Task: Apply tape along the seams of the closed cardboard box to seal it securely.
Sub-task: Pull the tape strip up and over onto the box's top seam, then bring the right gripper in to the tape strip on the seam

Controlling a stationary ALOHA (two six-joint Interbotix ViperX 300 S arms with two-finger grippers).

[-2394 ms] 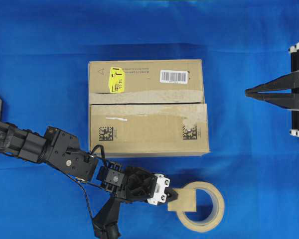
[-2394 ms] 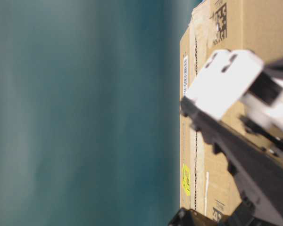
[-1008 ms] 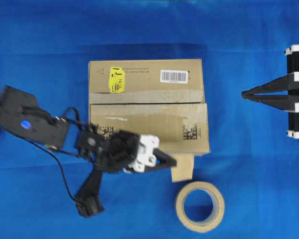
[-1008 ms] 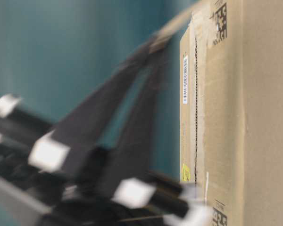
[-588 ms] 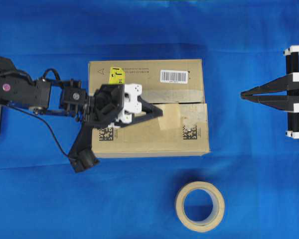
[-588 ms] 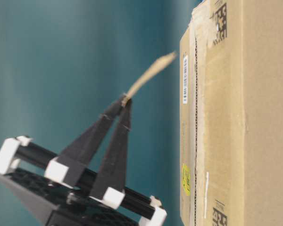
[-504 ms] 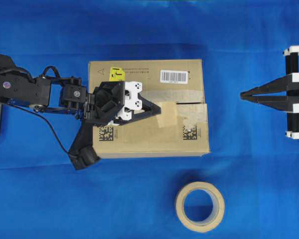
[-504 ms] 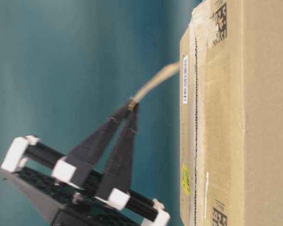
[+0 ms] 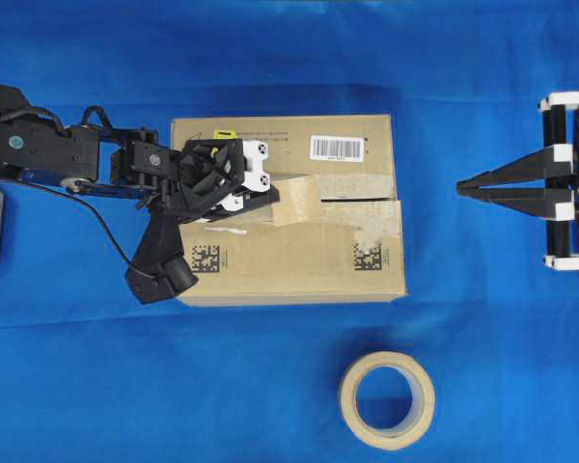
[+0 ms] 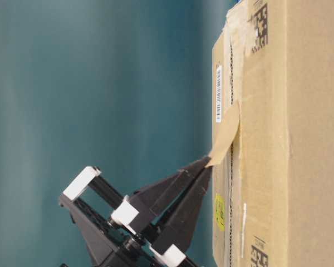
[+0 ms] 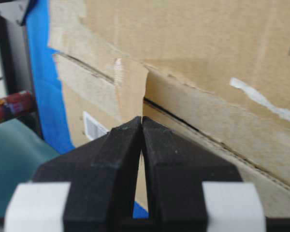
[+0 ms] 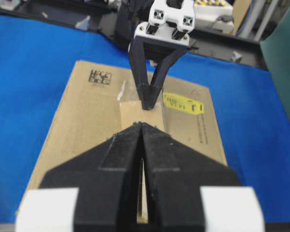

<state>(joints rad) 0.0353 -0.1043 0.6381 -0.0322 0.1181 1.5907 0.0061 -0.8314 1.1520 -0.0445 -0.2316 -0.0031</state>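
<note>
The brown cardboard box [image 9: 289,260] lies flat in the middle of the blue cloth. Its seam [image 9: 367,200] runs lengthwise between the two top flaps, edged with pale residue. My left gripper [image 9: 278,198] hovers low over the seam's left half, shut on one edge of the tan tape [image 9: 299,200]. From the table-level view the tape [image 10: 225,136] slopes from the gripper [image 10: 207,163] down to the box top [image 10: 300,139], its far end touching beside the seam [image 10: 231,61]. My right gripper [image 9: 460,187] is shut and empty, off the box's right end.
A beige tape roll [image 9: 387,399] lies flat on the blue cloth in front of the box, toward the right. A yellow sticker [image 9: 227,138] and a white barcode label [image 9: 337,147] sit on the far flap. The left arm's cable [image 9: 111,241] hangs beside the box's left end.
My left gripper has drawn back to the left and dropped lower, laying the tape's far end onto the box over the seam. The right gripper has shifted slightly toward the box.
</note>
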